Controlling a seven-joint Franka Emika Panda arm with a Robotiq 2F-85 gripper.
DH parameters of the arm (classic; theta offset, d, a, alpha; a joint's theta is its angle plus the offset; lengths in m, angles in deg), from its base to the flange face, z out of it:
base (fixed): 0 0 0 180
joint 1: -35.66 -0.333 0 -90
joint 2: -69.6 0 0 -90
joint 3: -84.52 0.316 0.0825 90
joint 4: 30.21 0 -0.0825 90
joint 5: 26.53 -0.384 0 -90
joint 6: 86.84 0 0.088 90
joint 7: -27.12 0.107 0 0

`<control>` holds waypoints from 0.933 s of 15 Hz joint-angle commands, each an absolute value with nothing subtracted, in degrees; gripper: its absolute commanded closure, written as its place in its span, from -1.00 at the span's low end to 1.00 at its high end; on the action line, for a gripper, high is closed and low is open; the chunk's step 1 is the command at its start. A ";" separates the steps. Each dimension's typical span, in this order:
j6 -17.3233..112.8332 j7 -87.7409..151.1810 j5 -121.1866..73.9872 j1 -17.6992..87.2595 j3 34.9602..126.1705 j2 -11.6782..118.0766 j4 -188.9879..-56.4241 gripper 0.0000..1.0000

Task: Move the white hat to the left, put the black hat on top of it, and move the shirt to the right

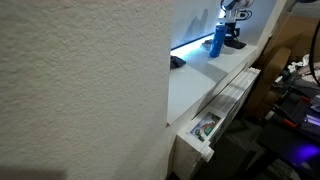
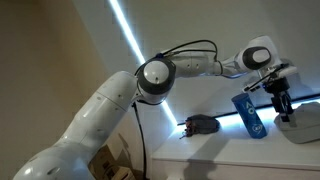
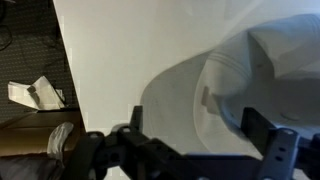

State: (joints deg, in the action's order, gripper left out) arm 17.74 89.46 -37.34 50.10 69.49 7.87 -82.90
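White cloth fills the right half of the wrist view: the white hat (image 3: 245, 85) lies on the table (image 3: 110, 60) directly below the gripper (image 3: 195, 122), whose jaws stand wide apart with nothing between them yet. The hat is not centred under them. Its crown bulges up and to the right, close to the right-hand finger as the wrist camera shows it, while the brim sweeps out flat toward the left-hand finger, so its long axis runs on a slant from lower left to upper right across that view. In an exterior view the gripper (image 2: 279, 108) hangs just above the hat (image 2: 300, 128), which sits low at the edge of the picture; I cannot tell whether the fingertips touch the cloth. A blue item (image 2: 248, 115) stands just beside the gripper, and the black hat (image 2: 203, 124) lies further along the table beyond it, well apart from the white one. With only one arm, I judge the coming move to be a straight drop and a pinch, and it looks as if the jaws need to shift a little toward the crown, or else settle for catching the brim, since soft cloth will bunch and could slip from a shallow bite.
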 commanded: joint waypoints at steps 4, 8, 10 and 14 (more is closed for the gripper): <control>21.69 91.69 -37.18 48.84 68.73 8.82 -85.82 -1.00; 19.95 91.69 -37.33 49.51 69.37 7.22 -82.94 -1.00; 19.94 91.69 -37.33 49.57 69.37 7.22 -82.94 -1.00; 12.85 96.55 -35.54 50.10 70.10 5.01 -78.45 -1.00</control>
State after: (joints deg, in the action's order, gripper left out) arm 19.46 91.91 -37.33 49.52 69.37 7.21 -82.97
